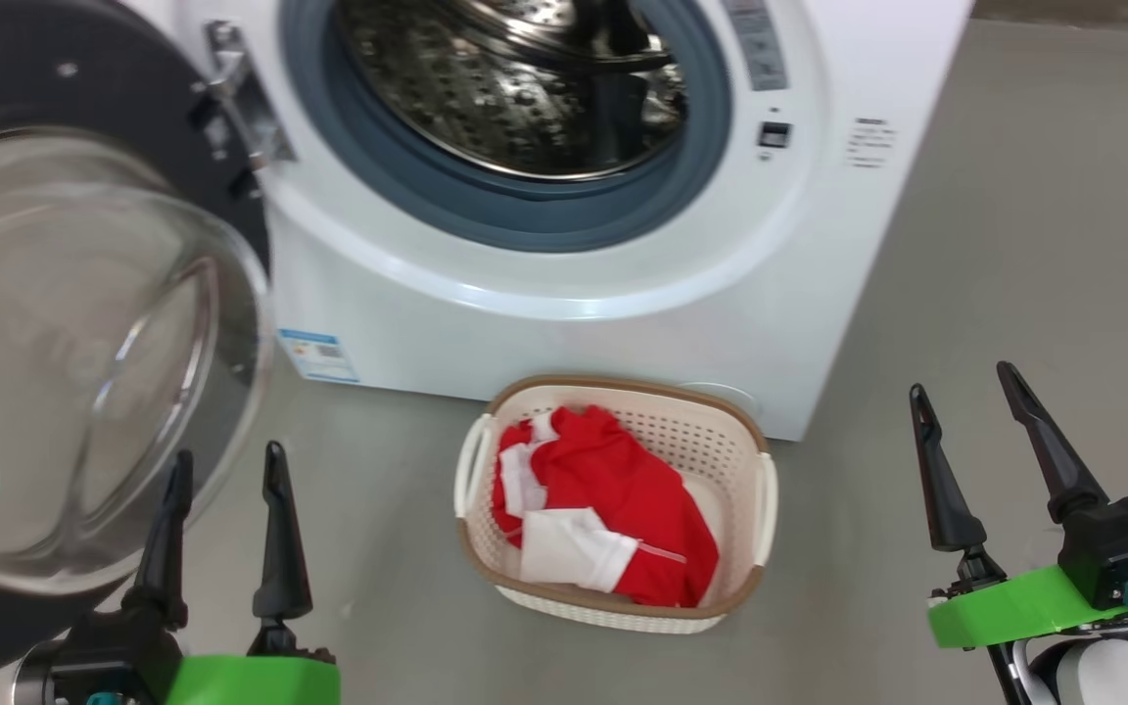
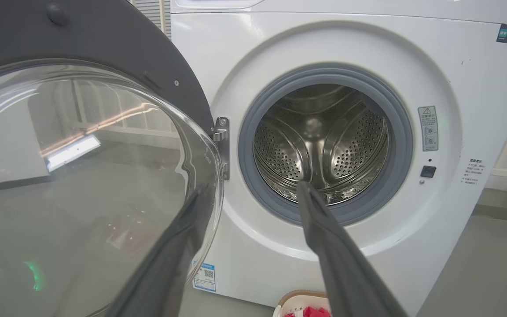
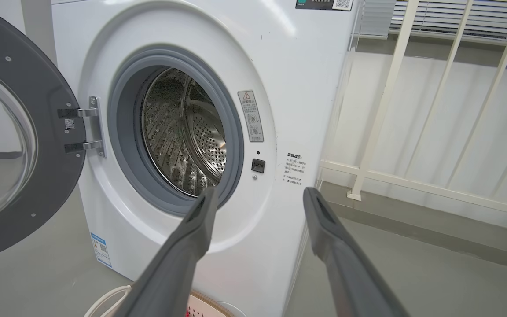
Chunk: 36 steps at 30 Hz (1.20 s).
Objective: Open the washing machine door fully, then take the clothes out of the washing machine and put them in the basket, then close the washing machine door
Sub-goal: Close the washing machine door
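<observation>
While left gripper [image 1: 228,451] and right gripper [image 1: 961,379] gape empty, the basket [image 1: 713,443] holds red-and-white clothes [image 1: 613,480].

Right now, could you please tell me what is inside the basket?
The basket holds crumpled red clothes with white panels. They cover most of its bottom, so anything beneath them is hidden.

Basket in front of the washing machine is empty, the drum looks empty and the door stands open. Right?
Not quite. The basket is not empty: the head view shows red clothes with white panels lying in it. The rest holds: the drum looks empty and the door stands open.
</observation>
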Tool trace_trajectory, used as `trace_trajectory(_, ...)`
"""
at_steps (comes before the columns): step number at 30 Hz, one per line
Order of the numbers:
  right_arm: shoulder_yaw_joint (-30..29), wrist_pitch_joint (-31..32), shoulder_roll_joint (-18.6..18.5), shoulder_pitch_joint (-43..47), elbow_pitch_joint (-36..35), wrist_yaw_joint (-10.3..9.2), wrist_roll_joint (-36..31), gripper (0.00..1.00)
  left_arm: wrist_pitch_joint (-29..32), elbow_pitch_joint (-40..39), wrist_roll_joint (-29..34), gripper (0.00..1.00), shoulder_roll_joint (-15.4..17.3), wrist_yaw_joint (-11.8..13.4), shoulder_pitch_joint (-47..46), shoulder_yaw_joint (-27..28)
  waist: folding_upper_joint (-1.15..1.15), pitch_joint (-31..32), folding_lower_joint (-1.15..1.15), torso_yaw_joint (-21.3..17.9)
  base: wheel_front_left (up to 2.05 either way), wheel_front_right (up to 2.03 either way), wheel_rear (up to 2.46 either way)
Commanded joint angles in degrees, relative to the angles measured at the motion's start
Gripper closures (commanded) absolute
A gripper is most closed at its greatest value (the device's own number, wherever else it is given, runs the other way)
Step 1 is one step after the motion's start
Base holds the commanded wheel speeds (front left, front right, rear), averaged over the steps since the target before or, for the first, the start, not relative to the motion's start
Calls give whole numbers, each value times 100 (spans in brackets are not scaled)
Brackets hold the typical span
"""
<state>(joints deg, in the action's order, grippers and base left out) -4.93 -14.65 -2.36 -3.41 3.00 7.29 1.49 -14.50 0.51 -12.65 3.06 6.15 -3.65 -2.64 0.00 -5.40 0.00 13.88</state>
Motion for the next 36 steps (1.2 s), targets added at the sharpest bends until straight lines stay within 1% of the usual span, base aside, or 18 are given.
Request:
trace_trajectory(1,175,-35,-52,-140,-152,20,-40,0,-49,-200,70,0,58,74,-42,183,0,70,0,393,0,0,0)
trace_trajectory(7,323,-35,-52,-170,-175,20,-18,0,-49,-291,157,0,61,177,1,183,0,58,0,715,0,0,0)
trace_trajectory(14,401,-35,-52,-207,-157,20,-19,0,-50,-374,174,0,67,257,10,250,0,2,0,976,0,0,0)
trace_trajectory(19,412,-35,-52,-201,-109,20,-10,0,-50,-413,191,0,65,284,19,281,0,-18,0,1102,0,0,0)
trace_trajectory(23,423,-35,-52,-216,-95,20,12,0,-50,-412,212,0,64,289,34,273,0,-25,0,1133,0,0,0)
trace_trajectory(25,420,-35,-52,-226,-78,20,31,0,-50,-402,290,0,86,335,51,272,0,-15,0,1142,0,0,0)
trace_trajectory(26,421,-35,-52,-229,-69,20,44,0,-50,-396,310,64,92,345,56,269,0,-6,0,1142,0,0,0)
trace_trajectory(27,423,-35,-52,-230,-60,20,58,0,-50,-421,338,100,109,354,44,276,0,5,0,1140,0,0,0)
trace_trajectory(32,400,-35,-52,-221,-53,20,106,0,-50,-990,491,100,220,433,-158,517,0,22,0,1138,0,0,0)
trace_trajectory(33,394,-35,-52,-214,-51,20,112,0,-50,-1138,507,100,257,446,-212,611,0,28,0,1139,0,0,0)
trace_trajectory(34,386,-35,-52,-195,-49,20,124,0,-50,-1400,517,100,368,463,-354,839,0,46,0,1139,0,0,0)
trace_trajectory(36,366,-35,-52,-175,-45,20,133,0,-50,-1531,367,100,457,429,-546,1107,0,64,0,1146,0,0,0)
